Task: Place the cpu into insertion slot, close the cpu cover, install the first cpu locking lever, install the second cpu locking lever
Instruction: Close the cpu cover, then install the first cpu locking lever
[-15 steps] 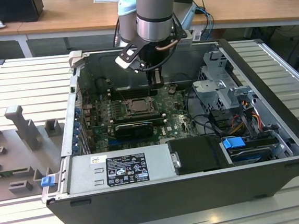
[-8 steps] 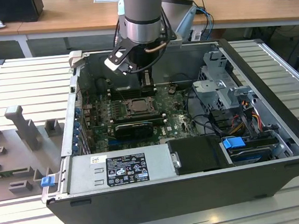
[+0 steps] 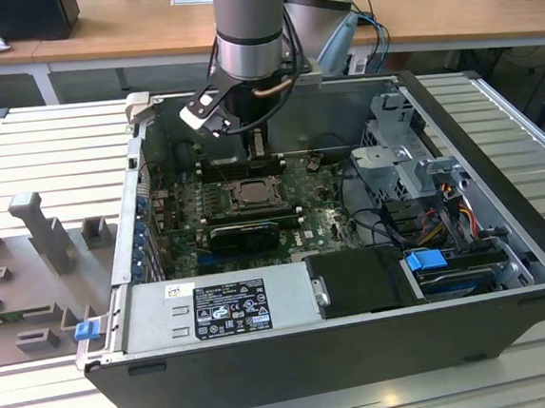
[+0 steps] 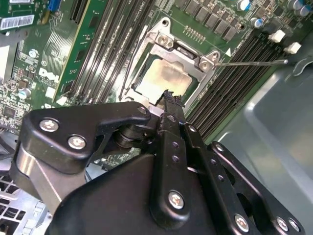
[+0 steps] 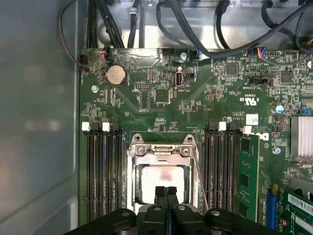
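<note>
Exterior view: tool (image 3: pixel 248 147) hung low inside the case (image 3: pixel 362 349), above the slot (image 3: pixel 251 194). Second wrist view: tool pressed together, pinching nothing, tip at the cover's (image 4: pixel 168 41) edge. First wrist view: cpu (image 5: pixel 164 174) sat in slot, cover down.

The arm (image 3: pixel 249 25) reached straight down, wrist vertical. The claw (image 5: pixel 166 192) pointed downward, its two black fingers (image 4: pixel 172 128) pressed together with no gap.
</note>
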### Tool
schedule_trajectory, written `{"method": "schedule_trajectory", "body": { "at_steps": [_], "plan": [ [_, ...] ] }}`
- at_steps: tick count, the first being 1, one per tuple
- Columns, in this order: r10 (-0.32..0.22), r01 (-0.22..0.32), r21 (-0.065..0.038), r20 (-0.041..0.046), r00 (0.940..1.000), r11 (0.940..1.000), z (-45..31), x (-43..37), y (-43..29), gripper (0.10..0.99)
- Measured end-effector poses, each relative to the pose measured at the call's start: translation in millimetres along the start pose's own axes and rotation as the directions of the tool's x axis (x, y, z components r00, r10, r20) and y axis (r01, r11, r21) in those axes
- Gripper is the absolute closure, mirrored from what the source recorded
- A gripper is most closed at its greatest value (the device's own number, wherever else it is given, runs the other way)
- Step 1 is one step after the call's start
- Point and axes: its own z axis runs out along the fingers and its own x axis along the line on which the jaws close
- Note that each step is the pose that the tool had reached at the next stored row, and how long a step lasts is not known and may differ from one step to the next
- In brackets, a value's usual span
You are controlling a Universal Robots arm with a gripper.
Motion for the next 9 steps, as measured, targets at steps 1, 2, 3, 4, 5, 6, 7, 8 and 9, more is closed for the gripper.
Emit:
{"method": "schedule_trajectory", "body": {
  "at_steps": [1,2,3,4,5,6,7,8,9],
  "plan": [
    [0.0,0.0,0.0,0.0,1.0,1.0,0.0,0.0,-1.1,0.98],
    [0.0,0.0,0.0,0.0,1.0,1.0,0.0,0.0,-1.9,0.98],
    [0.0,0.0,0.0,0.0,1.0,1.0,0.0,0.0,-2.6,0.98],
    [0.0,0.0,0.0,0.0,1.0,1.0,0.0,0.0,-3.2,0.98],
    [0.0,0.0,0.0,0.0,1.0,1.0,0.0,0.0,-3.7,0.98],
    [0.0,0.0,0.0,0.0,1.0,1.0,-0.1,0.0,-3.7,0.98],
    [0.0,0.0,0.0,0.0,1.0,1.0,-0.1,0.0,-3.8,0.98],
    [0.0,0.0,0.0,0.0007,1.0,1.0,-0.7,0.0,-3.8,0.98],
    [0.0,0.0,0.0,0.0007,1.0,1.0,-1.3,0.0,-3.8,0.98]
  ]
}}
